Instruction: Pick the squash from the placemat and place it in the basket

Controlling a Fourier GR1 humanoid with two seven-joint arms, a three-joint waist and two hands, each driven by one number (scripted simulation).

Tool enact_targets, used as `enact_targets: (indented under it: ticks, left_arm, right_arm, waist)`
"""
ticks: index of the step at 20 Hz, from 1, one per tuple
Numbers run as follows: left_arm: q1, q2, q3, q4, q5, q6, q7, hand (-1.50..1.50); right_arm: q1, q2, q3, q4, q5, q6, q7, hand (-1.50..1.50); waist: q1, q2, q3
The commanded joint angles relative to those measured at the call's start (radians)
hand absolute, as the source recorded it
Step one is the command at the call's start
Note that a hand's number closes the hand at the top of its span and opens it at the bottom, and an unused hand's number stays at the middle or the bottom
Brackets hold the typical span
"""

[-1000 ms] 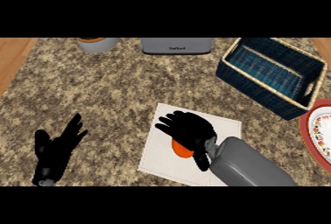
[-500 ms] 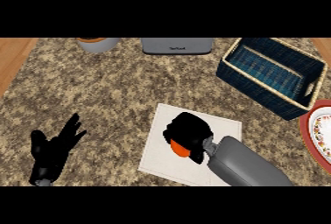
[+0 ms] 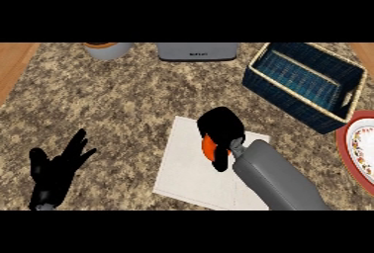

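Note:
An orange squash shows only as a small patch under my right hand, whose fingers are curled round it over the white placemat. The rest of the squash is hidden by the hand. The dark blue basket with a pale rim stands at the back right, well apart from the hand. My left hand rests open at the lower left, fingers up, holding nothing.
A grey toaster-like box and a grey cup with an orange inside stand along the back edge. A red-rimmed patterned plate lies at the right edge, just below the basket. Wooden flooring shows at the far left.
My right hand has gone from spread flat over the squash to curled round it, and has shifted slightly right and back. The left hand has barely moved.

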Motion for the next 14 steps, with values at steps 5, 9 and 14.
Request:
enact_targets:
  ticks: [5, 9, 14]
  left_arm:
    - [0.05, 0.003, -0.03, 0.023, -0.01, -0.011, 0.043, 0.0]
    - [0.009, -0.001, -0.052, 0.028, -0.01, -0.028, 0.066, 0.0]
    - [-0.017, -0.01, -0.055, 0.036, -0.017, -0.014, 0.074, 0.0]
  right_arm:
    - [-0.165, 0.144, -0.327, 0.159, 0.041, -0.116, 0.628, 1.5]
    - [-0.294, 0.155, -0.392, 0.153, 0.066, -0.317, 0.846, 1.5]
    - [-0.434, 0.157, -0.481, 0.031, 0.14, -0.652, 0.902, 1.5]
  waist:
    - [0.028, 0.016, -0.017]
    - [0.065, 0.023, -0.013]
    - [0.065, 0.018, -0.013]
